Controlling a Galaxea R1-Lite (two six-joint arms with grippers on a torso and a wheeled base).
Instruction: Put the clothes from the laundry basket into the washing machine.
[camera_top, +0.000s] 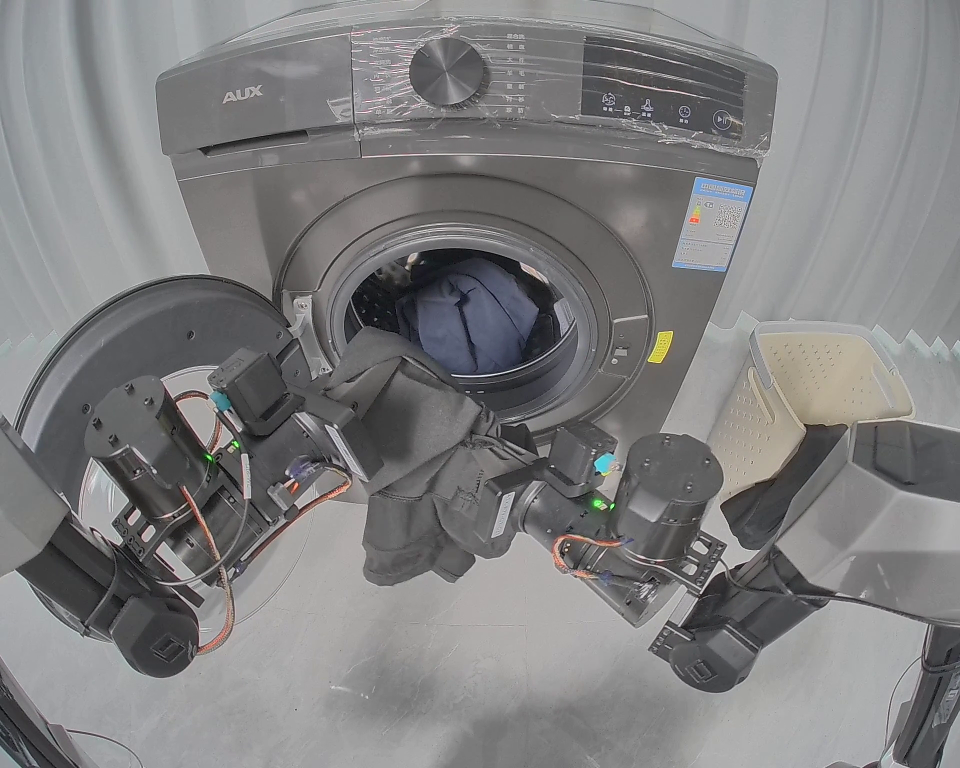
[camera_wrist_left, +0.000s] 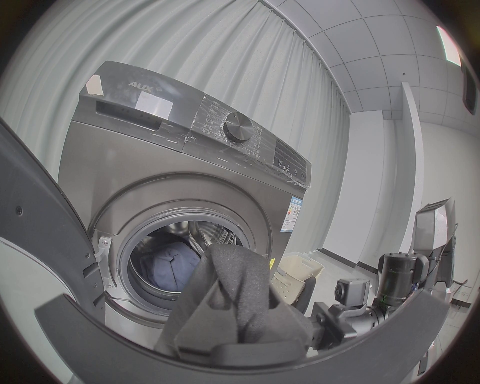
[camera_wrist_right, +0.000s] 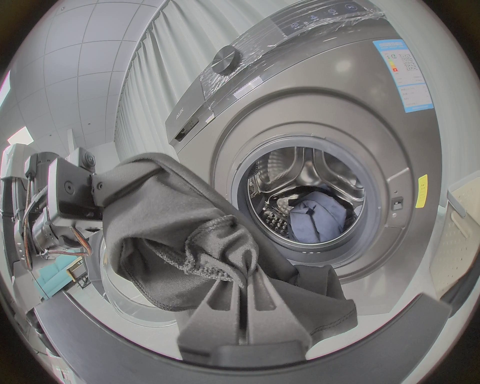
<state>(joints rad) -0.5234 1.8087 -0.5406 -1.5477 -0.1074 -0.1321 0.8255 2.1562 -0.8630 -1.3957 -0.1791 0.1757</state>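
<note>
Dark garment (camera_top: 420, 430) clamped between right fingers (camera_wrist_right: 275, 320) and left fingers (camera_wrist_left: 200, 322) (2 grips).

The casing of the washing machine (camera_top: 250, 200) is finished in grey, metal-look paint with a soft satin sheen. Its control panel is wrapped in clear, wrinkled, glossy plastic film (camera_top: 560, 70), and the knob (camera_top: 447, 71) is seen as brushed metal. The drum (camera_wrist_right: 300, 170) is made of bright, polished, perforated steel. The dark grey garment (camera_top: 420, 430) is soft, matt knitted cloth, fuzzy at one edge. The blue garment (camera_top: 480, 315) is smoother matt cloth. The laundry basket (camera_top: 820, 370) is moulded in cream matt plastic pierced with small holes. The curtain (camera_top: 860, 150) is pale matt fabric; the floor (camera_top: 480, 660) is smooth with a faint gloss.
</note>
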